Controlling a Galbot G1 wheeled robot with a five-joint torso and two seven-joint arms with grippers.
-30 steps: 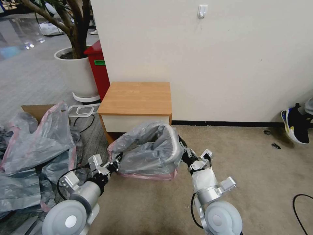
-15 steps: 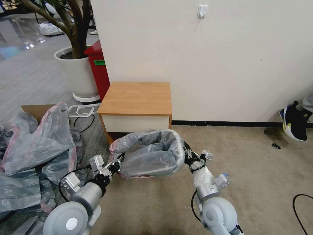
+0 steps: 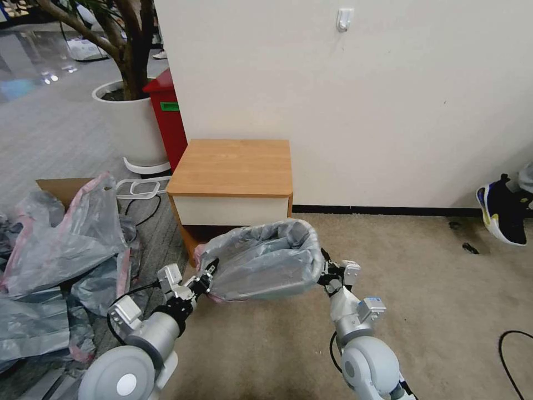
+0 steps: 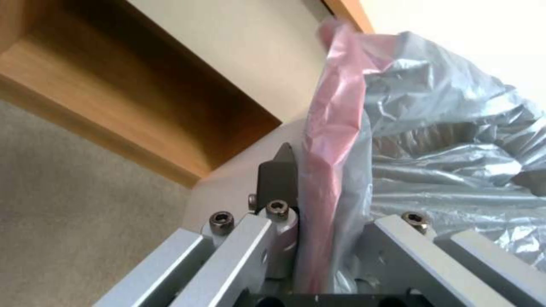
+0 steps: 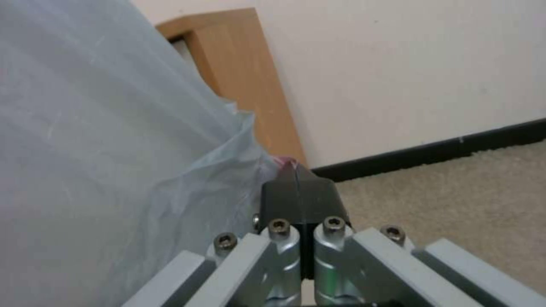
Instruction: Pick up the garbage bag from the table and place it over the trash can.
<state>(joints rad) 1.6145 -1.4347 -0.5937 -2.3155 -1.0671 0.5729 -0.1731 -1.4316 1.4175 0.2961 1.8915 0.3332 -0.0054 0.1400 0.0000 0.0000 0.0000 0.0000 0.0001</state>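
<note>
Bag (image 3: pixel 266 261) stretched open between both end effectors, on the carpet just before the table (image 3: pixel 233 166) front edge. Left end effector (image 3: pixel 206 276) clamps the pink rim band (image 4: pixel 327 140), plastic pinched between its fingers (image 4: pixel 279 175). Right end effector (image 3: pixel 327 270) closed tight on the opposite rim, fingertips (image 5: pixel 298 187) pressed together on a pink scrap. Bin under the bag hidden by plastic.
</note>
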